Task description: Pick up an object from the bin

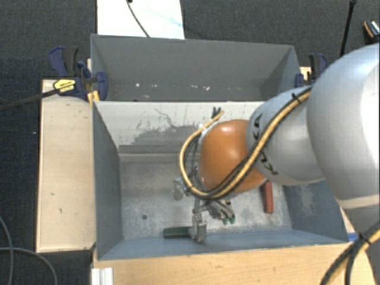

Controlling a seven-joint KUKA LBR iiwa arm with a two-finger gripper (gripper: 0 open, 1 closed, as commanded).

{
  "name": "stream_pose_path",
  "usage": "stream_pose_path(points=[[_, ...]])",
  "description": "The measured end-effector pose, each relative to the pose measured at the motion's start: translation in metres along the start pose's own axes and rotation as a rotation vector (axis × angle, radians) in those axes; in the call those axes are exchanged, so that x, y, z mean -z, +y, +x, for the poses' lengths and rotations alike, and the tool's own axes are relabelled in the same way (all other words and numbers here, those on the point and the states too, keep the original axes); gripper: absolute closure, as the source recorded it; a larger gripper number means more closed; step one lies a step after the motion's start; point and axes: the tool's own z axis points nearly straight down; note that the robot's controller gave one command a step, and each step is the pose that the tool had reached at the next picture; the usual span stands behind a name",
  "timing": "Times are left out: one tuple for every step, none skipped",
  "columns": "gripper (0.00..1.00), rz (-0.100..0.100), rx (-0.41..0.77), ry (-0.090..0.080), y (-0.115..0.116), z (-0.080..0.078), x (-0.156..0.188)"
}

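**Claw low at the front wall, beside a dark flat bar**

In the camera view, you see the arm reach in from the right and bend down into the bin. Its orange cover and looped cables hang over the middle of the floor. The claw sits low at the front, close by the near wall, at or just above the floor. You cannot tell whether it is released or clenched, because the wrist hides too much of it. Nothing can be made out in its grip.

Just to the left of the claw lies a small dark flat bar, set lengthwise along the foot of the front wall. It is the nearest thing, so I judge it your likely pick. Whether the claw touches it or only stands beside it, I cannot say. Because the bar lies flat and tight to the wall, you have little room on its wall side. A grip across its narrow width would probably suit best.

Well apart, on the right of the floor, a reddish-brown stick lies partly under the arm, pointing front to back. As the claw stands, I judge that stick the poorer candidate.
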Motion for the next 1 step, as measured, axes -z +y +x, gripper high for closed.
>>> stream_pose_path(points=[[0.00, 0.004, 0.028, -0.006, -0.0618, -0.0602, 0.0394]])
